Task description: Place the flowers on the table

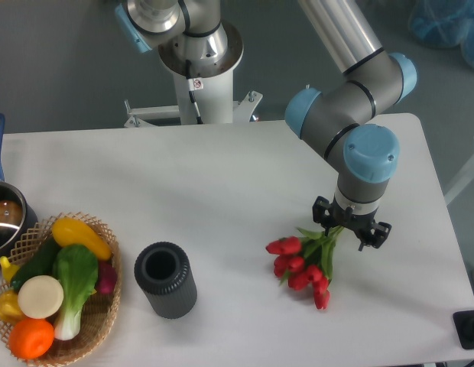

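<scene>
The flowers (300,267), a small bunch of red tulip buds with green stems and leaves, hang or lie over the right part of the white table (222,183), buds pointing down-left. My gripper (348,228) is at the stem end of the bunch and appears shut on the green stems. The fingertips are mostly hidden by the gripper body and the leaves. I cannot tell whether the buds touch the tabletop.
A dark grey cylindrical vase (167,280) stands upright left of the flowers. A wicker basket (99,321) of colourful vegetables sits at the front left. A pot (4,218) is at the left edge. The robot base (199,69) is behind the table.
</scene>
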`<act>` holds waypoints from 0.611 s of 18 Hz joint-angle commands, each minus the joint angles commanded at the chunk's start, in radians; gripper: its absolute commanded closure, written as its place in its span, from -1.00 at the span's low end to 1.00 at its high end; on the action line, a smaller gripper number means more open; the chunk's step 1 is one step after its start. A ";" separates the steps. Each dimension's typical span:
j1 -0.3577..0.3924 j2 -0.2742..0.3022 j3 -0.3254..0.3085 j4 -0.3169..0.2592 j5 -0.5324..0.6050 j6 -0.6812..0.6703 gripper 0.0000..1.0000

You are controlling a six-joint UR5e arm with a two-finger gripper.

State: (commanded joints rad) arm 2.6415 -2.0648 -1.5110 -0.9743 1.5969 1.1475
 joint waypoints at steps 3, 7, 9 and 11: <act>0.015 0.037 -0.014 0.014 -0.002 0.001 -1.00; 0.031 0.075 -0.021 0.020 -0.024 0.006 -1.00; 0.031 0.080 -0.021 0.022 -0.028 0.014 -1.00; 0.029 0.078 -0.021 0.022 -0.028 0.017 -1.00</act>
